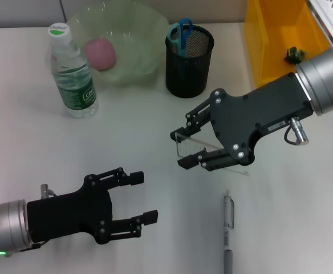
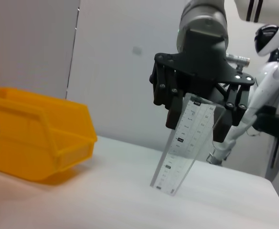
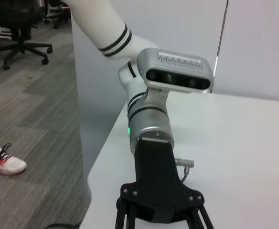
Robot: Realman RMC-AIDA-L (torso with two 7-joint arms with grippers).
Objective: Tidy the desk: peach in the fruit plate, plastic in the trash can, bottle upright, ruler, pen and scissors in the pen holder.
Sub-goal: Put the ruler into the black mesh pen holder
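Ruler (image 1: 185, 144) in right claw (image 1: 190, 142)

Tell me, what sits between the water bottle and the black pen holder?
In the head view, the green fruit plate with the pink peach in it sits between the bottle and the holder.

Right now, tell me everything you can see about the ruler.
The ruler is a clear plastic strip with dark printed graduations. The right claw is shut on its upper end, holding it tilted with its lower end on or just above the white desk, between the pen holder and the pen.
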